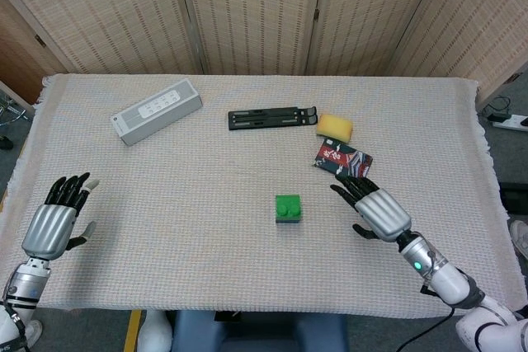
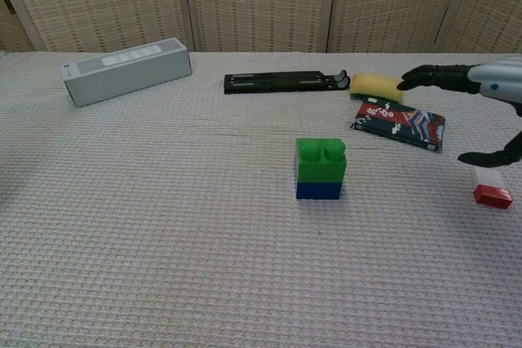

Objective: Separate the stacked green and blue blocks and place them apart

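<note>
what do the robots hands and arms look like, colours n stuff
Both hands match: the left hand and right hand have a ribbed silver-grey metallic back and black fingers. Pale tips show on some of the left hand's fingers. The wrists are silver-grey segmented cylinders with dark bands. The right forearm carries a small glowing green light and turns white further down, with a thin black cable trailing near it.

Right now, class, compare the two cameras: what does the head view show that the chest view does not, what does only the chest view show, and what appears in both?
Only the head view shows the left hand, open over the table's left edge, and the whole right hand, open, beside the stack.

Only the chest view clearly shows the blue block under the green block, and the red and white piece.

Both show the grey box, black bar, yellow sponge and patterned packet.
</note>
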`<state>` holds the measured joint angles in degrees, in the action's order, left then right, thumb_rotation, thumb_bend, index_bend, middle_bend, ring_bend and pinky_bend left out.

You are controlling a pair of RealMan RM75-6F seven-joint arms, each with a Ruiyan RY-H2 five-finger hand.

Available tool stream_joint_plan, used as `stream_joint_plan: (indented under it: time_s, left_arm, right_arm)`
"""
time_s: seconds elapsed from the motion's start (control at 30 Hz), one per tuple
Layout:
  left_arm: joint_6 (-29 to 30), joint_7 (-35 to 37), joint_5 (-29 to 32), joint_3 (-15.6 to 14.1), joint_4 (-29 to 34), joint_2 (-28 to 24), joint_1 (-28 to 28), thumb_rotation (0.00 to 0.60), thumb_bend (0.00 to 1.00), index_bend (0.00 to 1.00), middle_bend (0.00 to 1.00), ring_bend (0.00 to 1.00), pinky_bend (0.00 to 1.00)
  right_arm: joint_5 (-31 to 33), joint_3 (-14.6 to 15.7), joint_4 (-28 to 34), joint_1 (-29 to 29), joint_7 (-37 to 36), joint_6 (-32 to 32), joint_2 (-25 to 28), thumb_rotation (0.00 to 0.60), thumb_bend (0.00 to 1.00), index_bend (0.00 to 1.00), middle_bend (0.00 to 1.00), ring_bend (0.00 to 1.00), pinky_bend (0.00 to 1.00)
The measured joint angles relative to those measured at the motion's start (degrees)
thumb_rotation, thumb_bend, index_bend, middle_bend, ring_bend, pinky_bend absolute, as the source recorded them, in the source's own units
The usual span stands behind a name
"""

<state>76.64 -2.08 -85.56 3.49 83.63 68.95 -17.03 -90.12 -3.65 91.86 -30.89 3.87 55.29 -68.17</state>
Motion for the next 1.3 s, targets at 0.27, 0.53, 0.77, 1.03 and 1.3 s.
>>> stream_joint_plan:
  time_s: [0.27, 0.53, 0.77, 1.03, 1.3]
  left_arm:
    - [-0.61, 0.5, 0.65, 0.26, -0.39, 0.03, -0.21, 0.6, 0.42, 0.11, 0.06, 0.0, 0.0]
    - [-0.45, 1.29, 0.39, 0.15, -0.21, -0.26, -0.12, 0.6, 0.42, 0.12, 0.06, 0.0, 0.0]
    - [0.05, 2.47, 0.37, 0.38, -0.27, -0.62, 0.03, 0.6, 0.42, 0.13, 0.06, 0.0, 0.0]
    - [-0.23, 3.04, 0.71, 0.52, -0.47, -0.72, -0.01, 0.6, 0.42, 0.12, 0.06, 0.0, 0.0]
    - [-0.16, 3.14, 1.07, 0.78, -0.5, -0.82, 0.02, 0.6, 0.42, 0.12, 0.06, 0.0, 0.0]
  right_arm:
    - [3.32, -2.71, 0.42, -7.84, 2.51, -8.63, -3.29, 0.6, 0.38, 0.0, 0.0, 0.05, 0.11]
    - [8.64, -4.17, -2.7, -14.34, 9.3, -15.69, -9.67, 0.6, 0.38, 0.0, 0.0, 0.06, 0.11]
    - [11.91, -4.88, -4.93, -18.06, 12.75, -18.26, -12.74, 0.6, 0.38, 0.0, 0.01, 0.11, 0.19]
    - [14.25, -4.54, -7.54, -20.62, 13.76, -20.02, -14.79, 0.6, 0.38, 0.09, 0.08, 0.18, 0.25]
    - [14.91, -3.51, -8.26, -23.15, 15.11, -21.57, -15.11, 0.6, 0.38, 0.18, 0.14, 0.23, 0.3]
